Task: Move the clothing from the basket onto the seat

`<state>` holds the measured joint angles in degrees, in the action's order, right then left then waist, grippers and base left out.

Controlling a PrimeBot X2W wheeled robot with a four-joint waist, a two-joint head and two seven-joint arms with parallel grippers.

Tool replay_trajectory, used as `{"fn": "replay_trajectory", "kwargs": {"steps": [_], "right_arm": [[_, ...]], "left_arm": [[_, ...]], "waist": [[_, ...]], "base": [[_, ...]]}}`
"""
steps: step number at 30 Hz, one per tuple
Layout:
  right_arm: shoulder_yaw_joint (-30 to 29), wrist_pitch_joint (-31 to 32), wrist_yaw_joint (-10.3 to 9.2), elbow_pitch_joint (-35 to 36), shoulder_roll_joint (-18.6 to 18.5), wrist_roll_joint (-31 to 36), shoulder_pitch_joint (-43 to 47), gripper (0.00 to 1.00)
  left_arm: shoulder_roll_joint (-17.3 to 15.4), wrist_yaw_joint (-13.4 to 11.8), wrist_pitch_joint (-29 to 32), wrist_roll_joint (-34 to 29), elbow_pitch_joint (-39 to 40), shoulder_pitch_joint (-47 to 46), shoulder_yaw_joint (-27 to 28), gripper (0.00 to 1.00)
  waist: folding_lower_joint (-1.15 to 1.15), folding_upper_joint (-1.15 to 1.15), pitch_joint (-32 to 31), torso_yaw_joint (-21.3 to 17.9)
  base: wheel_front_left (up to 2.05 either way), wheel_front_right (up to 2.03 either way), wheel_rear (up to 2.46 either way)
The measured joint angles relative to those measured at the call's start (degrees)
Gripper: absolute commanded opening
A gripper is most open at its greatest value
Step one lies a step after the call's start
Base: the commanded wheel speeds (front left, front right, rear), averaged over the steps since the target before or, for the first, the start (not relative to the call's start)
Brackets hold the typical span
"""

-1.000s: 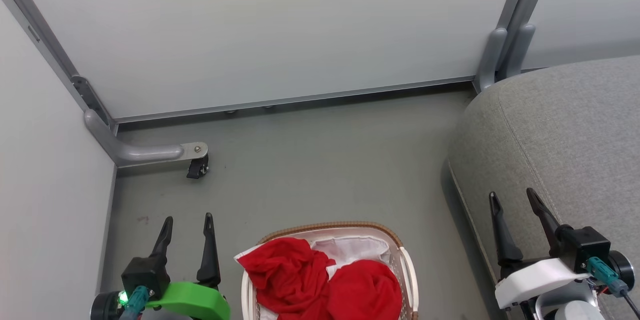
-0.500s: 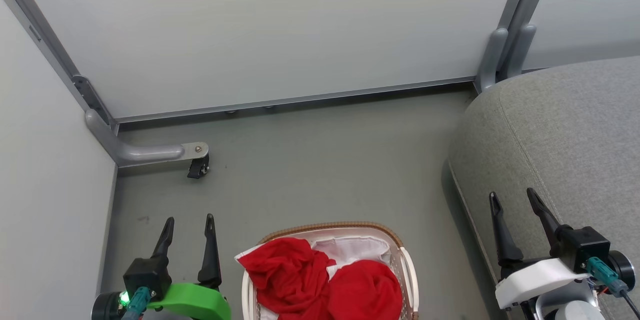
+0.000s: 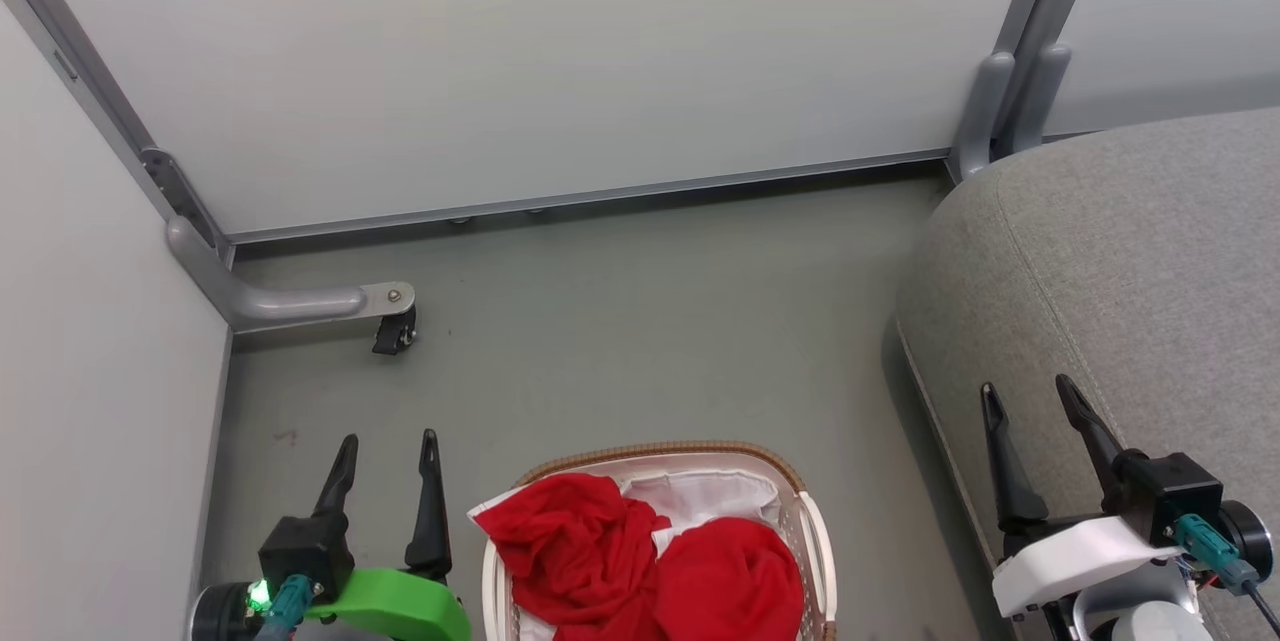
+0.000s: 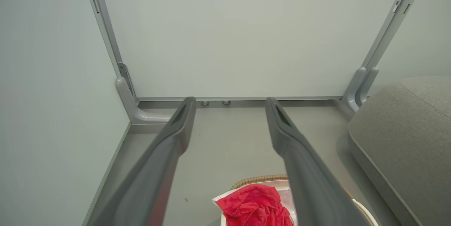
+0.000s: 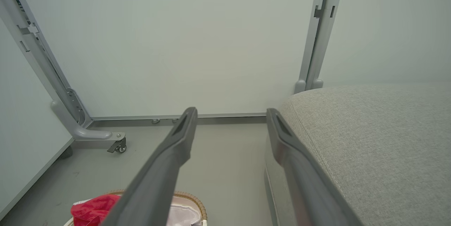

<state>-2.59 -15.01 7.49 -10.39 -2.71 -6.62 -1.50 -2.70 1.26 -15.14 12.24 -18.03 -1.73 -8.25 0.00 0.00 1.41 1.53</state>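
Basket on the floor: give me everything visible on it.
The small oval cream-white plastic basket has a brown woven rim, perforated walls and a white fabric liner. It stands upright on the grey floor at the head view's bottom edge, its near end cut off. Two bright red fabric garments lie heaped inside, one spilling over its left rim. It stands apart from the large grey upholstered seat.

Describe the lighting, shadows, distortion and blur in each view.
Head view: soft even light, no glare, a dim shadow on the floor beside the seat. Left wrist view: wide-angle lens splays the panel posts; the near fingers look soft. Right wrist view: likewise, seat weave crisp.
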Motion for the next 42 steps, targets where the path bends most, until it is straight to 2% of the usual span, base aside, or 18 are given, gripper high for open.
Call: {"fn": "replay_trajectory", "kwargs": {"steps": [10, 16, 23, 26, 31, 36, 42], "right_arm": [[-0.8, -0.1, 0.0, 1.7, 0.0, 1.0, -2.2, 1.0], [-2.1, -0.1, 0.0, 3.3, 0.0, 1.7, -6.9, 1.0], [-1.0, -0.1, 0.01, 5.4, 0.0, 1.6, -14.5, 1.0], [-0.8, -0.1, 0.02, 6.1, -0.1, 0.3, -17.1, 1.0], [-0.3, -0.1, 0.02, 7.4, -0.1, -2.6, -19.9, 1.0], [0.9, -0.1, 0.02, 7.5, -0.2, -6.0, -21.4, 1.0], [3.2, -0.1, 0.02, 7.9, -0.2, -9.4, -23.2, 1.0]], "left_arm": [[0.0, 1.8, 0.0, -3.1, -2.0, -5.4, -5.0, 1.0], [0.0, 3.5, 0.0, -5.8, -7.7, -12.9, -11.8, 1.0], [0.0, 5.5, 0.0, -10.5, -18.1, -23.1, -22.3, 1.0], [0.0, 5.9, 0.0, -13.3, -24.4, -27.4, -27.8, 1.0], [-0.3, 6.1, 0.0, -14.1, -32.1, -33.5, -34.0, 1.0], [-0.6, 6.1, 0.0, -12.9, -37.5, -37.4, -41.3, 1.0], [-2.0, 6.1, 0.0, -10.4, -41.6, -41.7, -45.8, 1.0]], "waist": [[0.0, 0.0, 3.6, -0.1], [0.0, 0.0, 8.4, -0.8], [0.0, 0.0, 16.6, -2.5], [0.0, 0.0, 20.8, -3.6], [0.01, 0.0, 27.4, -5.9], [0.01, 0.0, 33.8, -8.8], [0.0, 0.0, 40.2, -13.0]], "base": [[0.0, 0.0, 0.0], [0.0, 0.0, 0.0], [0.0, 0.0, 0.0], [0.0, 0.0, 0.0], [0.0, 0.0, 0.0], [0.0, 0.0, 0.0], [0.0, 0.0, 0.0]]}}
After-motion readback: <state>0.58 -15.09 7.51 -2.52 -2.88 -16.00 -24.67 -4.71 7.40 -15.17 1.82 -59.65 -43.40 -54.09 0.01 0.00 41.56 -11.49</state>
